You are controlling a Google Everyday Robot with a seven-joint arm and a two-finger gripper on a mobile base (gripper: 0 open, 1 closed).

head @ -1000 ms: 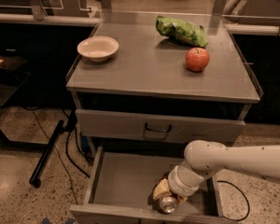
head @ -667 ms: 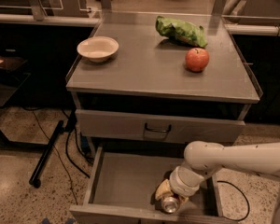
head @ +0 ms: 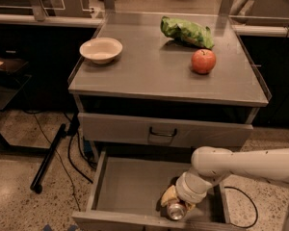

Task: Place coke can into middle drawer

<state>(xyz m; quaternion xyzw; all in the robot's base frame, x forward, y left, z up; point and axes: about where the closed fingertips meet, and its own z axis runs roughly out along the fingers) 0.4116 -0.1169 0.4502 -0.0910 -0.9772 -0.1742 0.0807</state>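
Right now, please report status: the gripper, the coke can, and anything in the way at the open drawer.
Gripper low inside the open grey metal middle drawer. Small red coke can at its tip, near the front wall. Nothing else visible in the way.

Lighting is dim and warm, falling from above. The cabinet top is the brightest surface, with pale glare along its far edge. The recess beneath it is near black. The gripper sits low in the shaded middle drawer, where the coke can shows a small highlight.
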